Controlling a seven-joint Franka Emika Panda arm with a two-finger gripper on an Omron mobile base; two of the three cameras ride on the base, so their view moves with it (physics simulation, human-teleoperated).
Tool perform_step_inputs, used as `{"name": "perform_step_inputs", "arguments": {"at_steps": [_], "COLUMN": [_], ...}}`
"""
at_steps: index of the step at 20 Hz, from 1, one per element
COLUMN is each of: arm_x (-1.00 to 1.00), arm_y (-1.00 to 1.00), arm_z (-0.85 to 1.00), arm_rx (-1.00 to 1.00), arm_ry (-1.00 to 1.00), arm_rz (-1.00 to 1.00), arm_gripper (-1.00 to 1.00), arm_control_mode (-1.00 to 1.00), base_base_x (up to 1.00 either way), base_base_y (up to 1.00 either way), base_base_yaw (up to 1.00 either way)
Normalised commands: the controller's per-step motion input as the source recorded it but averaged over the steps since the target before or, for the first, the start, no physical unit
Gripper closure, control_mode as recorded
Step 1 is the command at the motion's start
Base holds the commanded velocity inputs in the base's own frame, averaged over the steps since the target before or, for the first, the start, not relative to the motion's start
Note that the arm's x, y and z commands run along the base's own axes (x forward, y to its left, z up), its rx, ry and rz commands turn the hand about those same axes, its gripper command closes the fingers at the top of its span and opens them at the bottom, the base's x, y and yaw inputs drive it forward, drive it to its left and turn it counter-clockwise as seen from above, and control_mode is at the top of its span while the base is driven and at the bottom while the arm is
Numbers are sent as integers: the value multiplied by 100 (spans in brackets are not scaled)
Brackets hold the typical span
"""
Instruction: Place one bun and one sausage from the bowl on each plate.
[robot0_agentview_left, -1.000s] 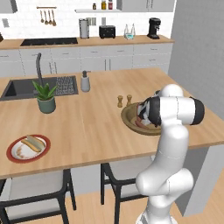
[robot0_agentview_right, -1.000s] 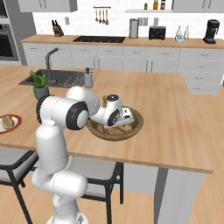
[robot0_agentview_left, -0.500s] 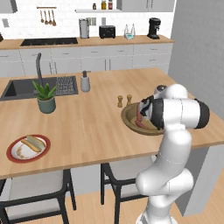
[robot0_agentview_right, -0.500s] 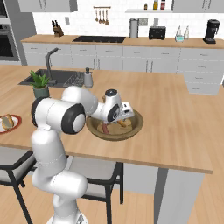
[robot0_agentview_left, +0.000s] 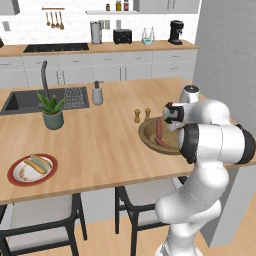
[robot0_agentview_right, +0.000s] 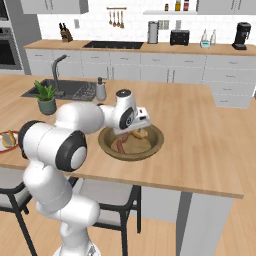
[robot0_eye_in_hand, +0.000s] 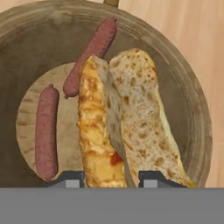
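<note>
We're right over the bowl (robot0_eye_in_hand: 192, 109) on the tabletop (robot0_agentview_left: 100, 145), our tool (robot0_eye_in_hand: 109, 177) clamped on one split bun (robot0_eye_in_hand: 98, 131). Two sausages (robot0_eye_in_hand: 46, 131) remain. Far off, a plate (robot0_agentview_left: 15, 175) carries a bun.

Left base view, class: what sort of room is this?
A home kitchen, most likely: a sink set in the wooden counter, a coffee maker and a toaster along the back wall.
</note>
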Motion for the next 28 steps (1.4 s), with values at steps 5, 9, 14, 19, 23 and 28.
{"name": "perform_step_inputs", "arguments": {"at_steps": [5, 9, 14, 19, 23, 28], "arm_x": [-41, -38, -40, -83, -97, -84], "arm_y": [2, 15, 42, 45, 38, 26], "arm_z": [73, 78, 72, 44, 45, 33], "arm_rx": [9, 5, 0, 0, 0, 0], "arm_ry": [18, 15, 4, 7, 8, 4], "arm_rz": [1, 0, 0, 0, 0, 0], "arm_gripper": [100, 100, 100, 100, 100, 100], "arm_control_mode": [-100, -100, -100, -100, -100, -100], "base_base_x": [0, 0, 0, 0, 0, 0], "base_base_y": [0, 0, 0, 0, 0, 0], "base_base_yaw": [0, 0, 0, 0, 0, 0]}}
